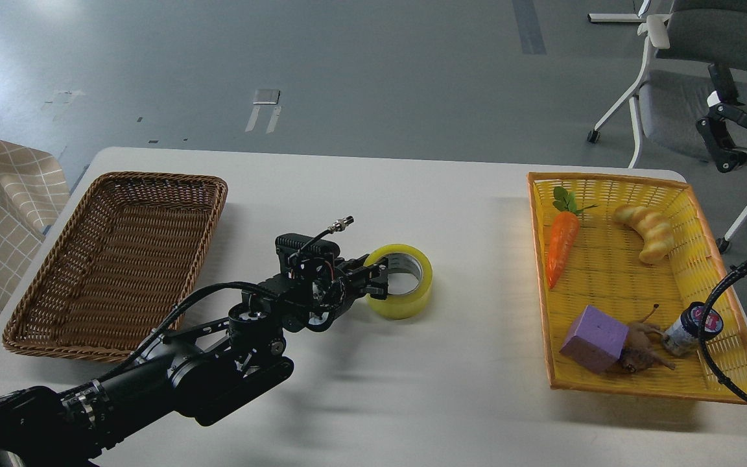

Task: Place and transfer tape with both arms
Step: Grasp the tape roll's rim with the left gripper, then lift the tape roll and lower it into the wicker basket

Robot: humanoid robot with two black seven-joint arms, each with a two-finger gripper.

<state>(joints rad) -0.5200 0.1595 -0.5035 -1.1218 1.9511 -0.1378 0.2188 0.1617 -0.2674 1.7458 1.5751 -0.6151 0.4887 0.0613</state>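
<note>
On the table (360,389) the tape (406,292) lies flat, hole upward, left pincer (379,279) gripping its rim.

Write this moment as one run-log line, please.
left gripper: gripping tape wall | tape: on table | right gripper: raised, off table

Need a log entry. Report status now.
Left gripper on the tape wall, mid-table. Right gripper off-table, far right, empty. Nothing in the way toward the brown basket.
</note>
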